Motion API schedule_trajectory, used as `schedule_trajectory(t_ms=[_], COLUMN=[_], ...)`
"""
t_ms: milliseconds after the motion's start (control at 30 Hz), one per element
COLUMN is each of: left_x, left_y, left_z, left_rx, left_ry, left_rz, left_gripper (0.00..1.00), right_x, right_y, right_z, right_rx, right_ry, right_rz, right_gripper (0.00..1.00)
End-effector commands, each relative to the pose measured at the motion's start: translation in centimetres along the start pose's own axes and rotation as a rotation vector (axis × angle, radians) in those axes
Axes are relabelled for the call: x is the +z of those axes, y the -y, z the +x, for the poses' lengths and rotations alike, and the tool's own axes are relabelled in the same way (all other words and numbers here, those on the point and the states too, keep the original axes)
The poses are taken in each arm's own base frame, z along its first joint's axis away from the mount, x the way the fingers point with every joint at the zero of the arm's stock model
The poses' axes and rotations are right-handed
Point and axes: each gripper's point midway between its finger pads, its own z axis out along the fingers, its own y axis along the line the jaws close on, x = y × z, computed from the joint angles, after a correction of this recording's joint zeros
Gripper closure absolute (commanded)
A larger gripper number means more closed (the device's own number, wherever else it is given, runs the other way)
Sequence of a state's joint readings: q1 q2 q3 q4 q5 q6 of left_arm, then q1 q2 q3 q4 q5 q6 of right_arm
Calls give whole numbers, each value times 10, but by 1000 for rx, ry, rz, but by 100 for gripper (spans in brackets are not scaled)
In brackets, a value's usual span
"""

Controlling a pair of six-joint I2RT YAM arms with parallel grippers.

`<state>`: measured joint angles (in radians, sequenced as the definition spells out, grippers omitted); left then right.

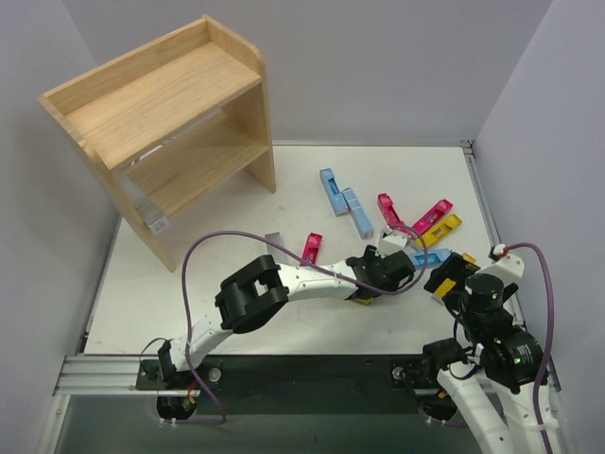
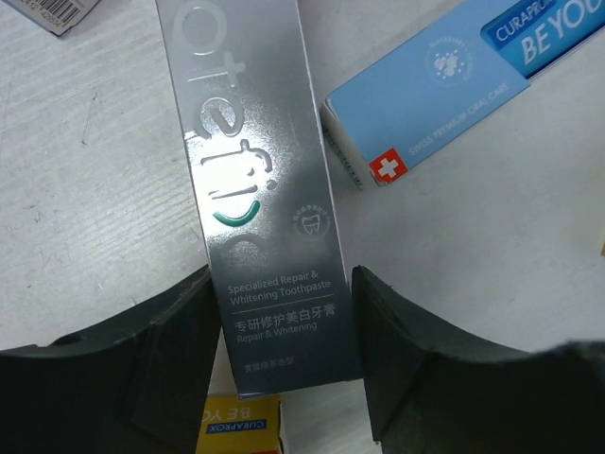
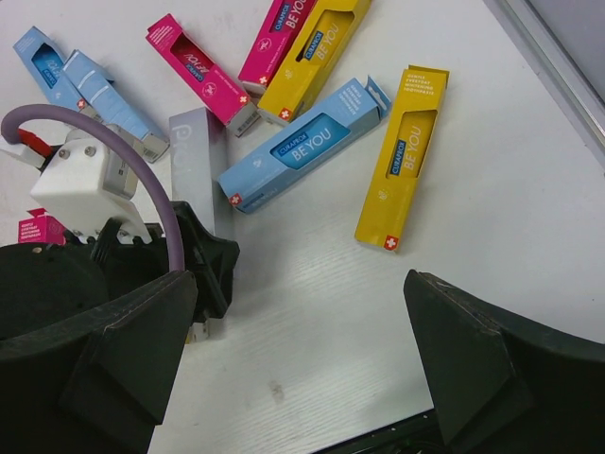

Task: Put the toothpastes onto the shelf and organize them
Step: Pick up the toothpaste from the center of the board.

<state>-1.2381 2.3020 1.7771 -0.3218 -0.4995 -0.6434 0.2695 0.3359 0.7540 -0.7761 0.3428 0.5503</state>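
Left gripper has its fingers close on both sides of a silver-grey toothpaste, pinching or not I cannot tell, while right gripper is spread wide.

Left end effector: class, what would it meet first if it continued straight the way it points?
Probably the silver-grey carton, lying between the fingers of the left end effector; depth is unclear.

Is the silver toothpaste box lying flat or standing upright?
Lying flat: the silver box shows its long printed face upward on the table, between the left tool's fingers.
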Motion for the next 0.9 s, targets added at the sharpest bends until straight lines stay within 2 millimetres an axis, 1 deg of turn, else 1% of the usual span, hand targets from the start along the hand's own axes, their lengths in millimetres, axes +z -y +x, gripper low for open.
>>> schedule_trajectory(t_ms=[0,67,100,133,167,233,267,300,333,367,433,467,533,567,600,633,667,733,767,800,833,867], left_x=[-4,-5,-7,-9,-10,-20,-28,-31,-36,-46,-56,-67,-79,-94,-98,-104,-118,-130,-142,-148,-160,-165], left_y=[5,4,4,4,2,0,-3,-7,-10,-16,-27,-33,-46,-50,-57,-65,-71,-87,-97,-104,-117,-130], left_z=[-19,-20,-24,-26,-26,-37,-44,-47,-52,-57,-65,-74,-83,-96,-95,-101,-112,-118,-126,-129,-134,-139], left_rx=[-9,-8,-12,-13,-6,-13,-15,-14,-15,-17,-16,-24,-19,-32,-26,-27,-42,-43,-54,-60,-66,-77], left_ry=[44,47,55,59,60,83,98,112,126,139,166,187,219,250,253,272,295,314,327,335,348,354], left_rz=[-16,-23,-23,-21,-25,-25,-27,-40,-49,-55,-80,-84,-119,-116,-132,-158,-158,-199,-213,-230,-258,-285], left_gripper=[40,50,52,56,63,69,73,75,76,78,79,82,83,83,83,83,83,83,83,83,84,84], right_x=[0,1,1,1,1,1,2,2,2,3,3,3,3,3,4,4,4,4,5,4,5,5], right_y=[1,1,1,0,0,-1,-1,0,-1,0,-1,0,0,0,1,1,1,0,0,-1,0,0], right_z=[4,4,4,5,4,4,5,5,4,4,3,3,2,2,1,1,1,2,3,2,3,4], right_rx=[-5,-6,-7,-12,-11,-15,-15,-18,-17,-21,-21,-25,-25,-27,-28,-29,-29,-31,-33,-30,-31,-32], right_ry=[-16,-20,-21,-25,-24,-27,-28,-28,-28,-27,-23,-21,-17,-13,-11,-10,-8,-9,-13,-10,-13,-15], right_rz=[4,6,5,6,5,3,4,6,4,11,9,10,12,11,13,15,13,11,11,6,7,5], right_gripper=[0,0,0,0,0,0,0,0,0,0,0,0,0,0,0,0,0,0,0,0,0,0])
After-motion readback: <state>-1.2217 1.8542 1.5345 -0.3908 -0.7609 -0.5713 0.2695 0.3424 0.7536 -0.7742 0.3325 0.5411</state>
